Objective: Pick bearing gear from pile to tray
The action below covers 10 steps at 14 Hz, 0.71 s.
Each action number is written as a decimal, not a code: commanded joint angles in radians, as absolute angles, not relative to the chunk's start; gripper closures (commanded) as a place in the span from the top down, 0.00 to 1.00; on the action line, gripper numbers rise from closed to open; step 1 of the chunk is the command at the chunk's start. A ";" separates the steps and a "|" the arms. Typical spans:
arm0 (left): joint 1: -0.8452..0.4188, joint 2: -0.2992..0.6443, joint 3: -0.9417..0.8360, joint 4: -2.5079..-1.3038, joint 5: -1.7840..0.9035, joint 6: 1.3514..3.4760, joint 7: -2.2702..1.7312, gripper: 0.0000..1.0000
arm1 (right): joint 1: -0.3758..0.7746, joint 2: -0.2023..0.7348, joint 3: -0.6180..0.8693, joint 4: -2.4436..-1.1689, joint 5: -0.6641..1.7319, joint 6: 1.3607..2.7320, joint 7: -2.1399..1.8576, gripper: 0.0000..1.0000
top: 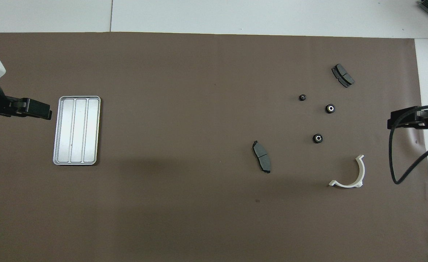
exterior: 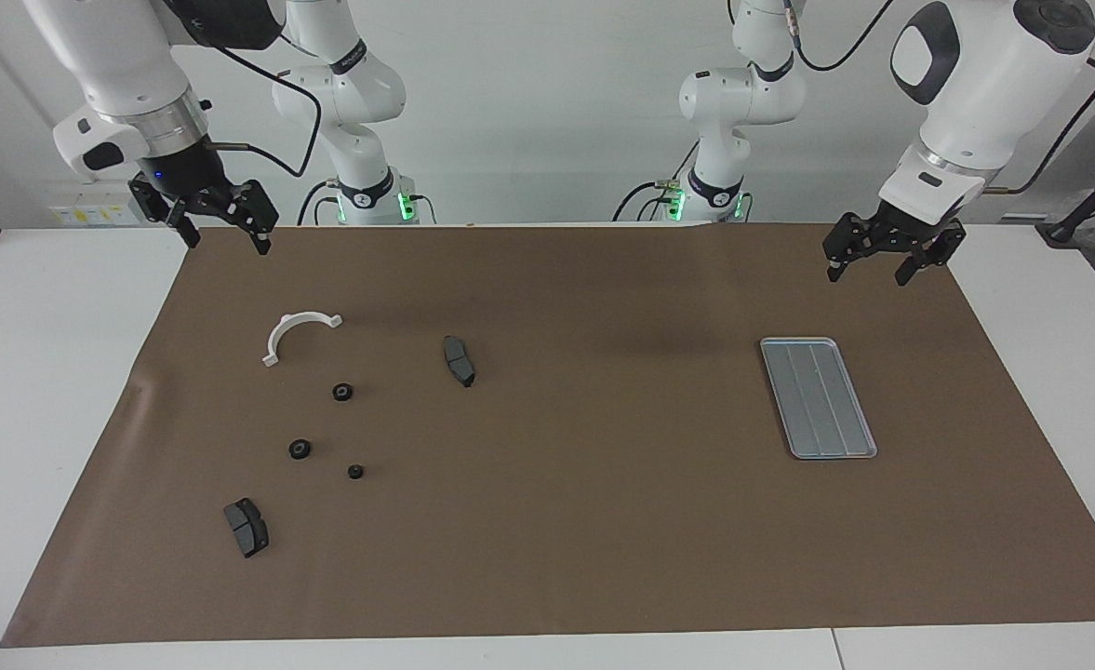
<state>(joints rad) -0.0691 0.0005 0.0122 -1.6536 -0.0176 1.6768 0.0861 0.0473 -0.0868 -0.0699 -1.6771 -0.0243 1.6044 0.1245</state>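
Observation:
The pile lies toward the right arm's end of the table. It holds three small black round gears (exterior: 343,392) (exterior: 300,449) (exterior: 355,472), a white half-ring bracket (exterior: 298,333) and two dark grey brake pads (exterior: 459,360) (exterior: 247,527). The gears also show in the overhead view (top: 318,138) (top: 330,108) (top: 302,97). The silver ridged tray (exterior: 817,397) (top: 77,130) lies empty toward the left arm's end. My right gripper (exterior: 223,244) (top: 390,122) hangs open and empty above the mat's edge beside the pile. My left gripper (exterior: 868,276) (top: 48,112) hangs open and empty beside the tray.
A brown paper mat (exterior: 603,521) covers most of the white table. Both arm bases stand at the robots' edge of the table. A black cable (top: 399,163) hangs from the right arm over the mat's edge.

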 commanded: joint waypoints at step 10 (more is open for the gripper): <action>-0.066 -0.028 0.011 -1.683 -0.018 1.684 0.081 1.00 | 0.058 -0.112 -0.063 -1.715 -0.008 1.632 0.103 1.00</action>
